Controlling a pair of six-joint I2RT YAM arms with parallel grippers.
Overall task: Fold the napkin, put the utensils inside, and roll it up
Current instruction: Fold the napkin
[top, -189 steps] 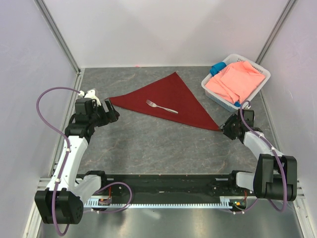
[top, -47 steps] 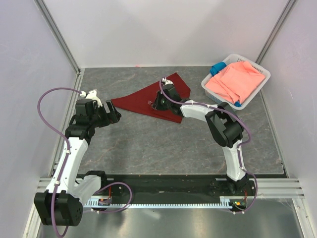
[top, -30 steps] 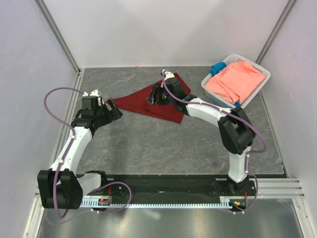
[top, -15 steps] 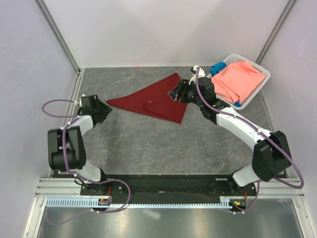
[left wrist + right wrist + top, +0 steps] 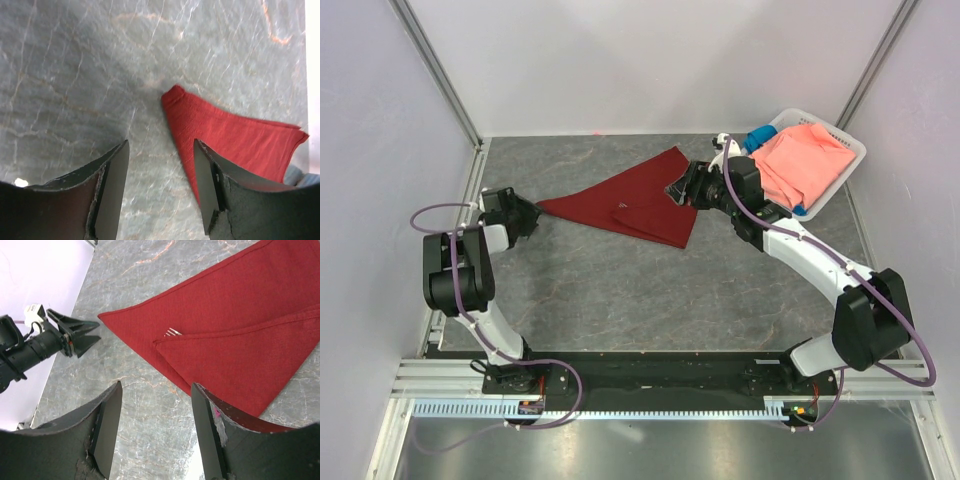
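Left arm doubled back low, forearm level — left gripper (image 5: 526, 212) spread, empty, at the left tip of the folded napkin (image 5: 632, 196). Utensil (image 5: 173, 332) tines peek from its flap. Right arm stretched across — right gripper (image 5: 680, 188) spread, empty, above the napkin's right edge.

- You are seeing no text, label, brand, number or sign that can be read in any of the three views.
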